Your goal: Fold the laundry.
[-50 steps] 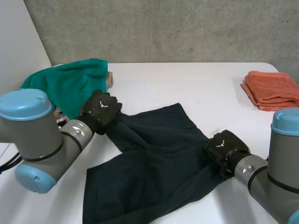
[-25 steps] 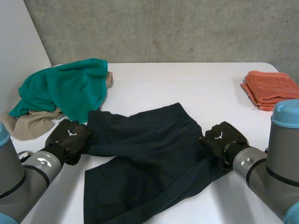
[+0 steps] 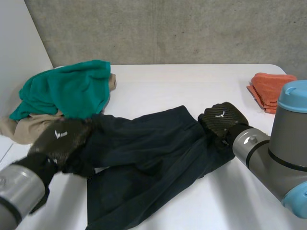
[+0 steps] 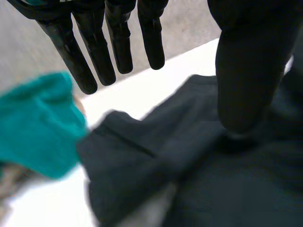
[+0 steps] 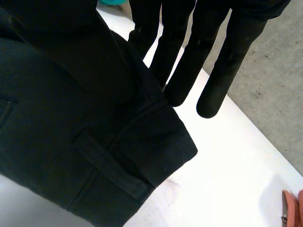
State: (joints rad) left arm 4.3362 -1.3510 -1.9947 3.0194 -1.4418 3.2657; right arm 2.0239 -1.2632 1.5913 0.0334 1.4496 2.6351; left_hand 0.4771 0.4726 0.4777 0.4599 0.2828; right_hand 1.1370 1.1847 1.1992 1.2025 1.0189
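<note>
A dark navy garment (image 3: pixel 153 153) lies crumpled across the middle of the white table (image 3: pixel 182 86). My left hand (image 3: pixel 60 139) hovers at the garment's left edge. In the left wrist view its fingers (image 4: pixel 113 42) are straight and spread above the dark cloth (image 4: pixel 189 179), while the thumb tip hangs above it too. My right hand (image 3: pixel 221 120) is at the garment's right edge. There the thumb (image 5: pixel 71 47) presses the waistband corner (image 5: pixel 142 156) against straight fingers, pinching it.
A teal cloth (image 3: pixel 67 91) lies heaped on a beige one (image 3: pixel 24 127) at the far left, close to my left hand; the teal cloth (image 4: pixel 38 123) lies beyond its fingertips. A folded orange towel (image 3: pixel 268 88) sits at the far right edge.
My left hand pulled back toward the front left and its fingers opened off the cloth. My right hand carried the waistband corner away from me and inward, bunching the garment's right side.
</note>
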